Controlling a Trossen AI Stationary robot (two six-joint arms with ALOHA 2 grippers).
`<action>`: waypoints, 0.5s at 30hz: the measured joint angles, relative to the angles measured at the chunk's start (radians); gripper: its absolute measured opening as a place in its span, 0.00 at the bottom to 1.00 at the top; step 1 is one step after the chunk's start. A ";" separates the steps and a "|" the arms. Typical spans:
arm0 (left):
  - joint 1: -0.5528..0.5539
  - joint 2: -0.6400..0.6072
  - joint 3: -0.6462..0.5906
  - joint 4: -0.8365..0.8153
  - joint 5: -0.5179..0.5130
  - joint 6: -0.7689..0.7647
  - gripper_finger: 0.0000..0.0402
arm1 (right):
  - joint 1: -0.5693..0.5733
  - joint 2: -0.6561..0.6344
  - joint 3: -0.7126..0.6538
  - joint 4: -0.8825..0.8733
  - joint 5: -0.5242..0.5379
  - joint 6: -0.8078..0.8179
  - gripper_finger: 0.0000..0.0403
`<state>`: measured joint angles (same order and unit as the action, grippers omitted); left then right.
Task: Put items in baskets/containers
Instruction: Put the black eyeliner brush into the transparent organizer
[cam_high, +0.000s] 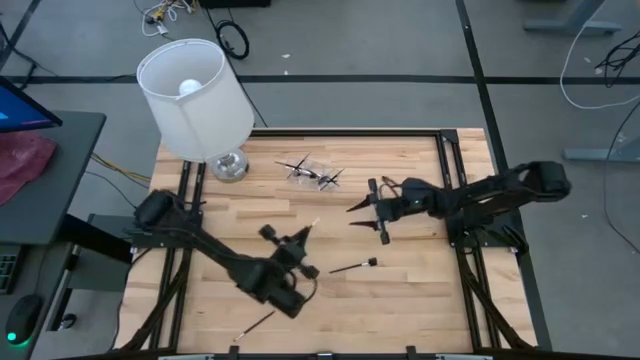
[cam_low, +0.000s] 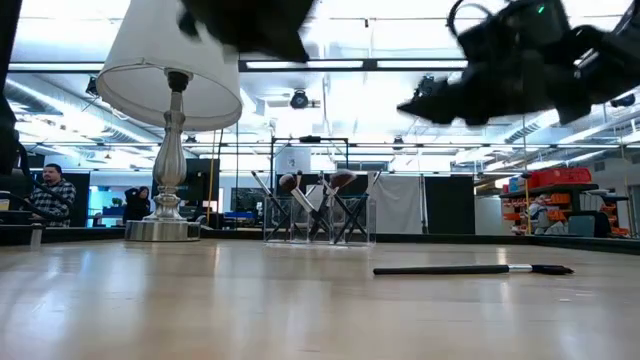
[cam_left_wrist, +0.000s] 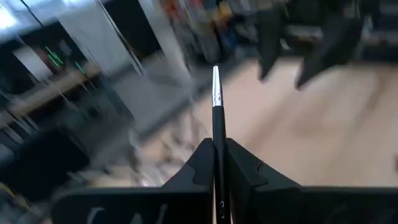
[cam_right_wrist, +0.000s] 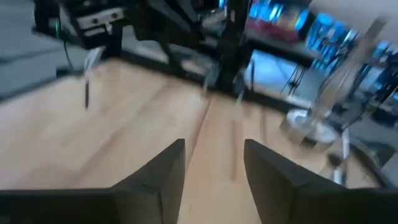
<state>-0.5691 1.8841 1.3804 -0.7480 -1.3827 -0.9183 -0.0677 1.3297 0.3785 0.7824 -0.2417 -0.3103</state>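
Observation:
A clear container (cam_high: 315, 176) (cam_low: 320, 212) stands at the table's far middle with several brushes propped in it. My left gripper (cam_high: 296, 238) (cam_left_wrist: 217, 152) hangs over the table's near middle, shut on a thin dark brush (cam_left_wrist: 216, 93) whose pale tip (cam_high: 315, 222) points toward the container. My right gripper (cam_high: 376, 210) (cam_right_wrist: 214, 158) hovers right of the container, open, with nothing between its fingers. One brush (cam_high: 353, 266) (cam_low: 470, 269) lies flat on the table between the arms. Another brush (cam_high: 255, 324) lies near the front edge. My left gripper pinches the brush's dark handle (cam_left_wrist: 218, 134) between its two fingers, behind the silver ferrule (cam_left_wrist: 216, 87). The brush runs along the fingers, and its bristle end sticks out ahead of them. It is lifted clear of the table, close to level.
A lamp with a white shade (cam_high: 195, 95) stands on a silver base (cam_high: 230, 165) (cam_low: 163, 228) at the far left, beside the container. Black rails (cam_high: 445, 150) frame the wooden table top. People sit in the room behind (cam_low: 45, 195).

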 joint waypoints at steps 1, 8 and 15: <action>-0.014 -0.019 0.000 -0.021 -0.054 -0.001 0.04 | 0.000 -0.029 0.000 0.002 -0.001 0.014 0.42; 0.034 -0.023 0.001 0.041 -0.103 -0.014 0.04 | -0.001 -0.058 0.001 0.326 -0.070 0.215 0.42; 0.062 -0.007 0.000 0.123 -0.066 0.052 0.04 | 0.003 0.057 0.001 0.395 -0.095 0.410 0.42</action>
<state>-0.5074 1.8767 1.3804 -0.6250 -1.4487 -0.8667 -0.0645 1.3871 0.3794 1.1774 -0.3362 0.0993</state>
